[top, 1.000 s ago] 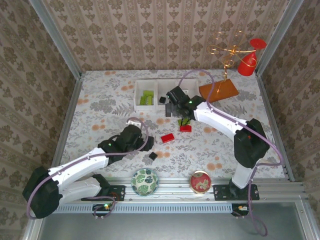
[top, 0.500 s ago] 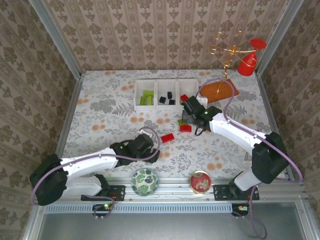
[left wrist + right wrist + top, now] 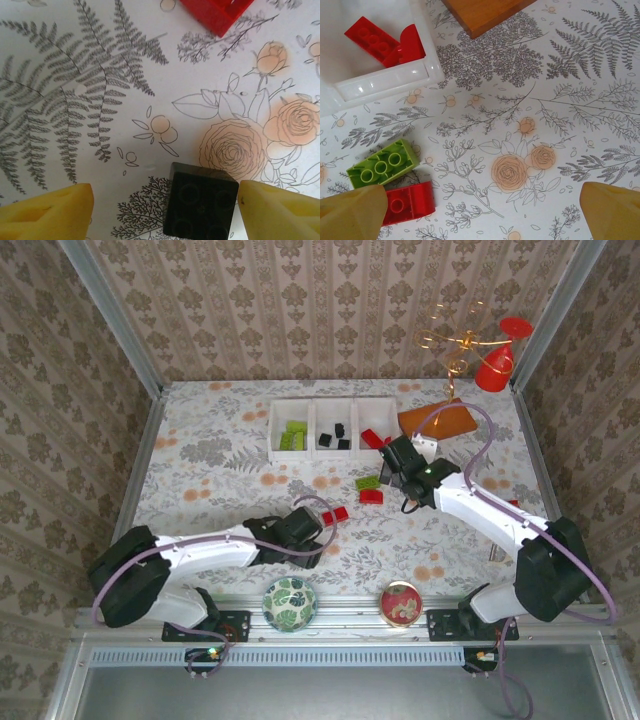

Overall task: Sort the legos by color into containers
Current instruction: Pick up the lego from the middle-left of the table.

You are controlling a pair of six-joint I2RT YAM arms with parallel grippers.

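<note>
Well — glossy black four-stud lego

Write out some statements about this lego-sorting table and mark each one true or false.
1. A black cube lies between the fingers of the left end effector. True.
2. The right-hand compartment of the tray holds green bricks. False: it holds red bricks.
3. A lime green brick and a red brick lie side by side on the table, outside the tray. True.
4. The right end effector grips a red brick. False: its jaws stand open and hold nothing.
</note>
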